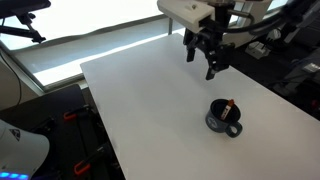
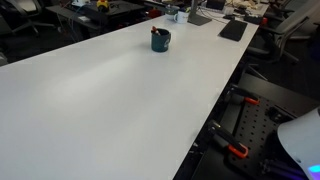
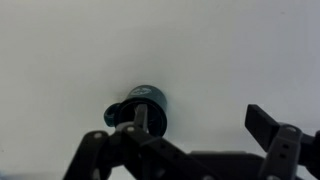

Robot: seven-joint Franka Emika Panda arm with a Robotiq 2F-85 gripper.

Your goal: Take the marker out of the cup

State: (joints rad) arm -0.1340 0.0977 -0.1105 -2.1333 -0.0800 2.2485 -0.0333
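The cup [image 1: 223,118] is a squat dark grey-blue mug on the white table, its handle toward the front in that exterior view. The marker [image 1: 230,104] stands in it with its orange-red end up. Cup [image 2: 160,40] and marker [image 2: 154,30] also show far off in an exterior view. My gripper [image 1: 204,60] hangs open and empty above the table, behind the cup and well apart from it. In the wrist view the cup [image 3: 150,102] lies just beyond the left finger, and the gripper [image 3: 205,125] is open.
The white table [image 1: 140,90] fills the scene; its edges [image 2: 215,120] drop off to dark equipment and cables. A laptop or dark pad [image 2: 233,30] and clutter lie at the far end of the table.
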